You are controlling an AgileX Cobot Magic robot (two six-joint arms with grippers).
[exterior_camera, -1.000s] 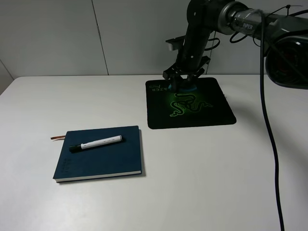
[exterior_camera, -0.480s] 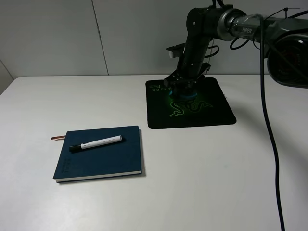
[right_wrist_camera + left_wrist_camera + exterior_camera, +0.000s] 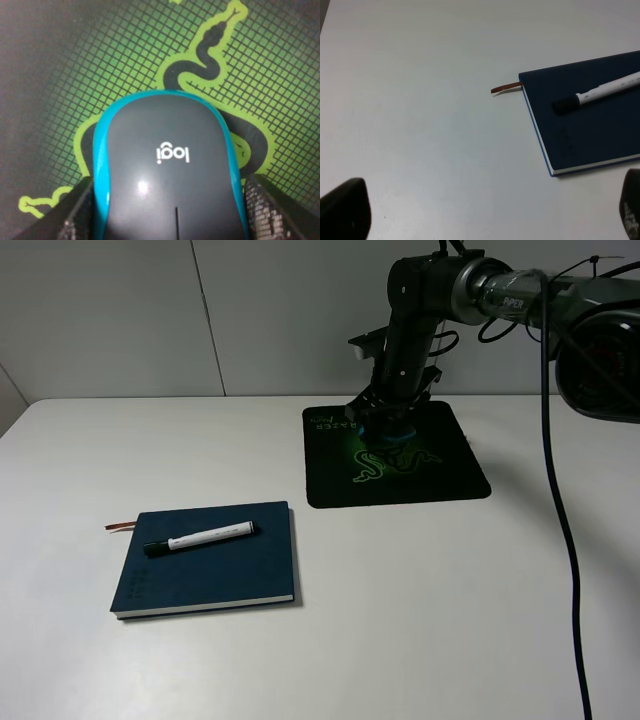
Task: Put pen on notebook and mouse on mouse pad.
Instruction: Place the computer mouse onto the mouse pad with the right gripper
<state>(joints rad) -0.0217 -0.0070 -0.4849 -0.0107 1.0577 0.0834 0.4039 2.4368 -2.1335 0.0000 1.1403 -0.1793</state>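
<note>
The white pen (image 3: 200, 537) with its black cap lies across the navy notebook (image 3: 215, 578) at the front left of the table. Seen from the left wrist, pen (image 3: 600, 92) and notebook (image 3: 590, 135) lie ahead of my left gripper (image 3: 487, 215), which is open with its fingertips (image 3: 345, 210) far apart and nothing between them. The teal and grey mouse (image 3: 388, 437) rests on the black mouse pad (image 3: 445, 478), over the green snake emblem. My right gripper (image 3: 385, 423) is shut on the mouse (image 3: 167, 175), one finger (image 3: 75, 215) against each side.
A reddish-brown ribbon (image 3: 505, 88) sticks out from the notebook's far corner. The white table (image 3: 420, 620) ends at a grey wall behind the pad. The right arm's black cable (image 3: 560, 510) hangs down at the right side.
My right gripper has lowered and shifted slightly right with the mouse, down onto the pad's emblem. Pen, notebook and left gripper have not moved.
</note>
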